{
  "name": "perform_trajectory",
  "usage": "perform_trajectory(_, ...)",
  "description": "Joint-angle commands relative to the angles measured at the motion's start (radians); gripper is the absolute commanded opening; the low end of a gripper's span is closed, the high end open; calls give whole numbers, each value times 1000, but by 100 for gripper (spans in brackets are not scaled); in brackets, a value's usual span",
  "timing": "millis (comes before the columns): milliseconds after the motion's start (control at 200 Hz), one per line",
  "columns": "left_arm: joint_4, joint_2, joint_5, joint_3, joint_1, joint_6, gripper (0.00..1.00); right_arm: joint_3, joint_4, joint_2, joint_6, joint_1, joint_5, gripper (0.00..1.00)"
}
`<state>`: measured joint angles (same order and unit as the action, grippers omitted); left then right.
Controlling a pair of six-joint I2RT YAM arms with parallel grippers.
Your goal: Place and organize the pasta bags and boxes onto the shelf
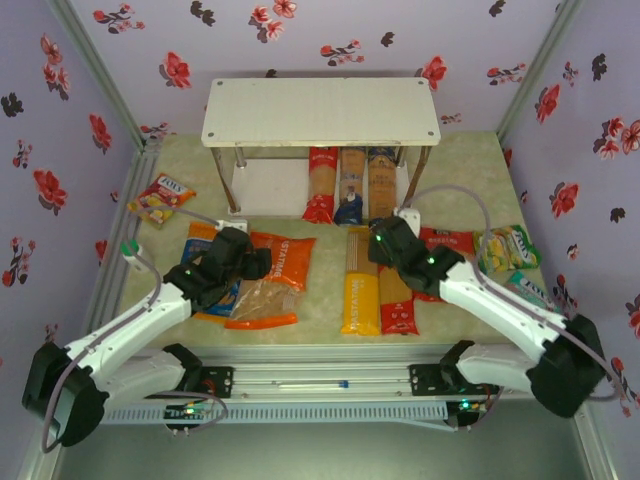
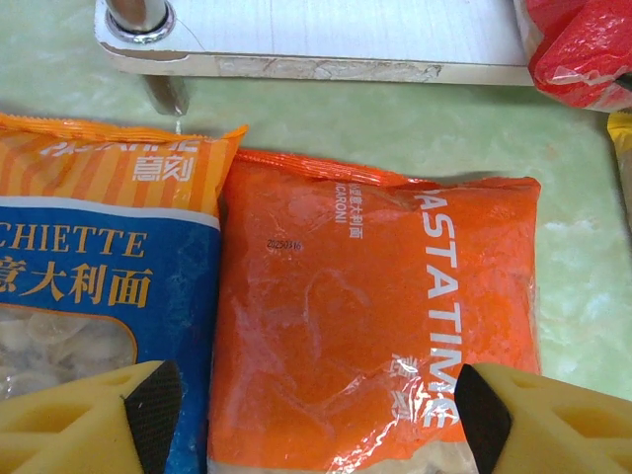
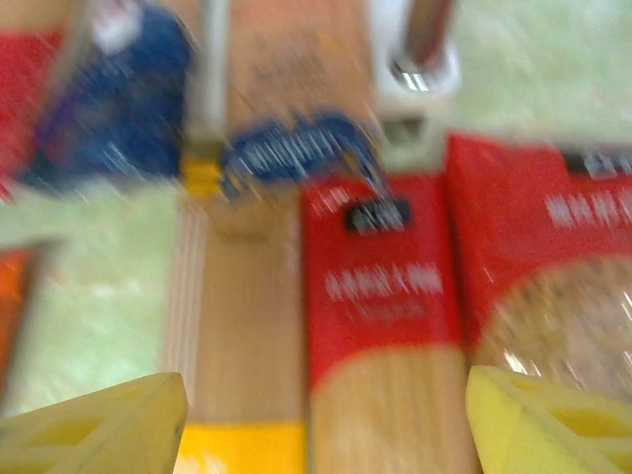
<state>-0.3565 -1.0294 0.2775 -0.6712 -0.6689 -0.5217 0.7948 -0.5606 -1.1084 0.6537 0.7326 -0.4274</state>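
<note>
The white shelf (image 1: 320, 110) stands at the back. A red (image 1: 322, 185), a dark blue and a tan spaghetti pack (image 1: 350, 195) lie on its lower tier. My left gripper (image 1: 250, 262) (image 2: 316, 415) is open, its jaws above the orange bag (image 2: 375, 296) (image 1: 278, 268), which lies flat beside the blue-orange bag (image 2: 89, 296) (image 1: 205, 262). My right gripper (image 1: 385, 245) (image 3: 326, 415) is open above the yellow pack (image 1: 360, 295) (image 3: 247, 336) and the red pack (image 1: 398, 305) (image 3: 385, 296), which lie side by side. The red bag (image 1: 448, 243) (image 3: 543, 247) lies to their right. The right wrist view is blurred.
A yellow-red snack packet (image 1: 160, 198) lies at the far left and green snack packets (image 1: 505, 248) at the right edge. The shelf's front posts (image 1: 238, 175) (image 3: 425, 39) stand near both grippers. Flowered walls close in the table on three sides.
</note>
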Motion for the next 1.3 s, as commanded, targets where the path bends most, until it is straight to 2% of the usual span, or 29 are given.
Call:
perform_trajectory(0, 56, -18, -5, 0, 6, -17, 78, -71, -190, 60, 145, 34, -30, 75)
perform_trajectory(205, 74, -70, -55, -34, 6, -8, 81, -162, -153, 32, 220, 51, 51, 77)
perform_trajectory(445, 71, -51, -57, -23, 8, -6, 81, -213, -52, -68, 255, 51, 160, 78)
perform_trajectory(830, 89, -38, -57, 9, 19, -11, 82, -242, 5, -120, 290, 55, 220, 86)
perform_trajectory(1085, 96, -40, -59, 15, 26, -11, 82, -292, 13, -120, 326, 58, 226, 86)
perform_trajectory(1295, 99, -41, -60, 19, 28, -12, 82, -287, 72, -197, 331, 71, 259, 85)
